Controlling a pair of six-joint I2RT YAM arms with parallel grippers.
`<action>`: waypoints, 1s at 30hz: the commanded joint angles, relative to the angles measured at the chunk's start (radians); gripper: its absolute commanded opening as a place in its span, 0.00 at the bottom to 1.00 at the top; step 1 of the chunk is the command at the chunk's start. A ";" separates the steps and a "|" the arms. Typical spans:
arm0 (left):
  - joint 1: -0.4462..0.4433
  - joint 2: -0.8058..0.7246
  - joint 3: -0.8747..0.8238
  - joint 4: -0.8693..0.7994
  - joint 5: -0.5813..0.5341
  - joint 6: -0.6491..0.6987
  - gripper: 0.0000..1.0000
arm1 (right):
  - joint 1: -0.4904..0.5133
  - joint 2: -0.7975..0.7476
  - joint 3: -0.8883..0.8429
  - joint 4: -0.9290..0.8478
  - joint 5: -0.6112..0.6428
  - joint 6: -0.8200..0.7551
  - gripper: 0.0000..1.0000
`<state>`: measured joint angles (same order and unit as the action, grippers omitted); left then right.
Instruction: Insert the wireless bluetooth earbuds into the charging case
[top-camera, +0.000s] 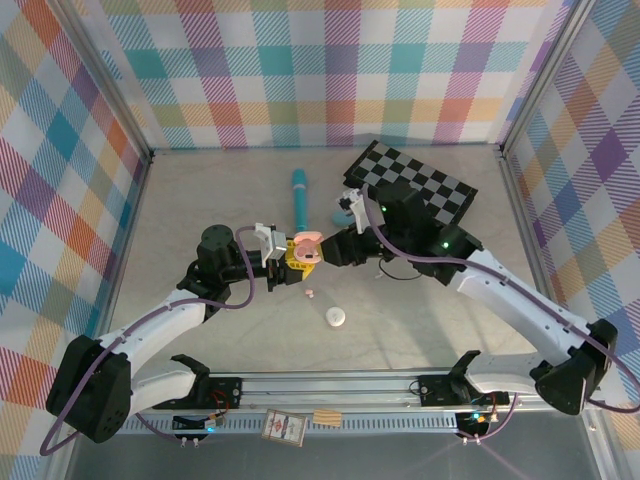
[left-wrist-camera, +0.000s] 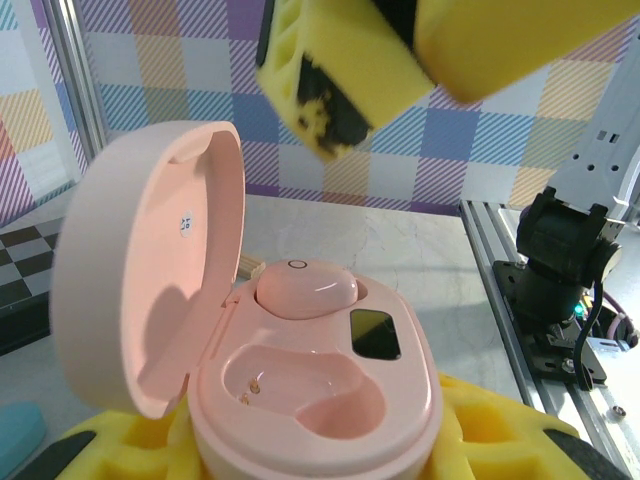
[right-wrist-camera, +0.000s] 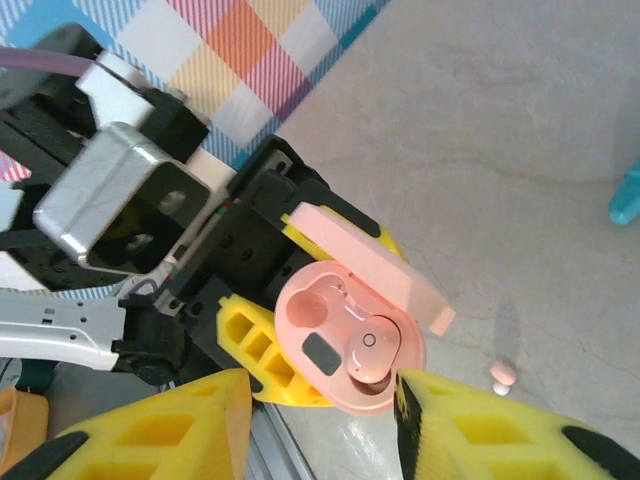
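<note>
Right gripper (right-wrist-camera: 325, 392): jaws parted, empty, poised over the open charging case (left-wrist-camera: 400, 400), which the left gripper (top-camera: 292, 262) clamps. A seated earbud (left-wrist-camera: 305, 288) fills one well; the other well (left-wrist-camera: 310, 385) is vacant. The loose earbud (right-wrist-camera: 502, 373) lies on the table (top-camera: 200, 200), below the right gripper and toward the arm bases

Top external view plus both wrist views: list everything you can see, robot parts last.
pink case: one, pink, lid open, held above the table
seated earbud: one, pink, in one case slot; other slot empty
loose earbud: one, pink, on table near case
round item: one, white, on table, near side
pen: one, teal, far middle
checkerboard: one, black-white, far right
left gripper: yellow fingers, shut on pink case
right gripper: yellow fingers, open beside it
</note>
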<state>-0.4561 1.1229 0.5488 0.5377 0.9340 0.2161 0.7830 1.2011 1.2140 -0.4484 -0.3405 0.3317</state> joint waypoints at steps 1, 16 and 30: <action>0.009 -0.014 0.014 0.065 0.021 0.013 0.33 | 0.000 -0.093 -0.067 0.055 0.048 -0.006 0.45; 0.083 -0.010 -0.030 0.179 0.013 -0.056 0.33 | -0.150 -0.017 -0.298 0.102 0.166 0.273 0.52; 0.165 -0.032 -0.067 0.329 0.017 -0.155 0.33 | -0.135 0.522 -0.157 0.269 -0.174 0.166 0.55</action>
<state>-0.2989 1.1297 0.4900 0.8150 0.9310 0.0769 0.6388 1.6634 1.0050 -0.2527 -0.4000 0.5308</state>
